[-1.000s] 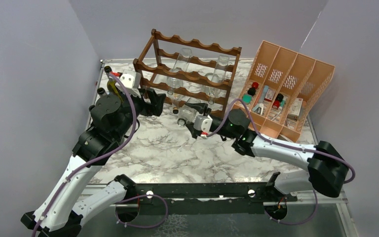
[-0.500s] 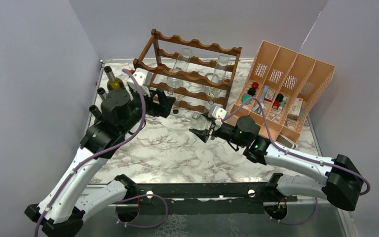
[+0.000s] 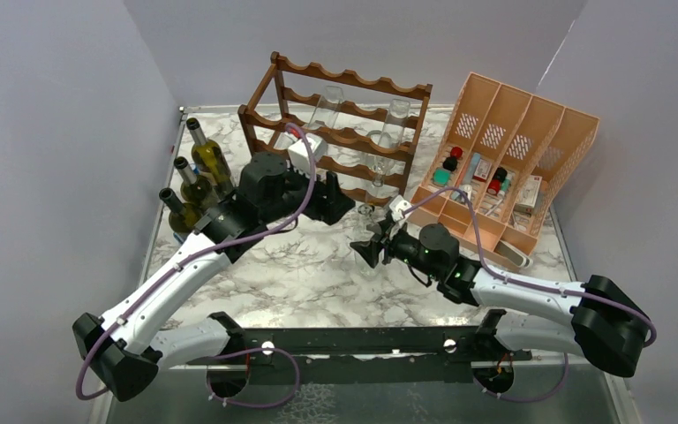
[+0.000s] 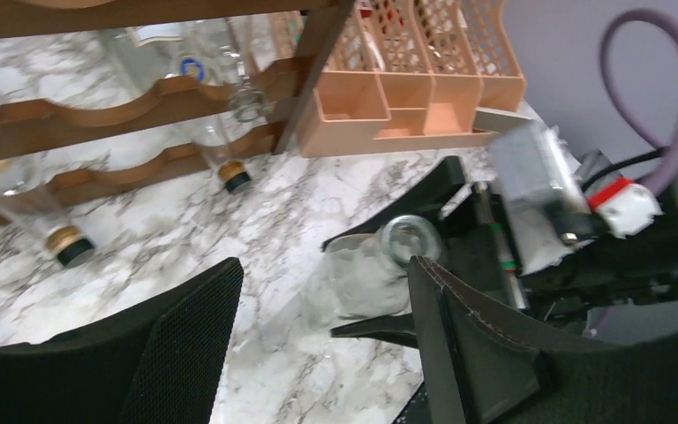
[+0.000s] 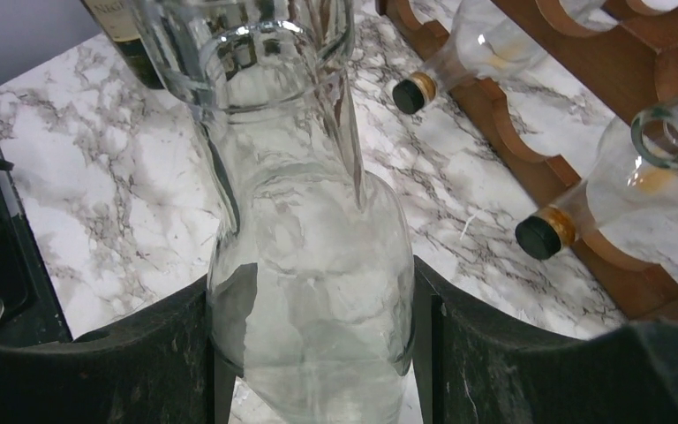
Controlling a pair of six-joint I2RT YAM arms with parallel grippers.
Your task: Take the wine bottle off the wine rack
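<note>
Right wrist: right gripper (image 5: 313, 336) is pinching the bottle (image 5: 309, 256) at its wide body, one finger pressing each side. Long axis is running across the gripper, roughly upright, neck up. Rack (image 5: 503, 132) is lying off to the right, apart from the held bottle, with other bottles resting in it.

Left wrist: left gripper (image 4: 322, 283) is standing spread, gripping nothing. Bottle is sitting just ahead of it, open mouth pointing back toward this gripper, clear of the rack and over the table (image 4: 141, 221). Cannot tell if its base is touching down.

Top: clear glass is hard to make out here. Right gripper is hovering in front of the rack with the left one just beside it on the rack side. Right arm is doing the holding. Judging by this, the bottle is already off. The next move, a set-down or a handover, is hanging on that mouth-to-left-gripper line.
</note>
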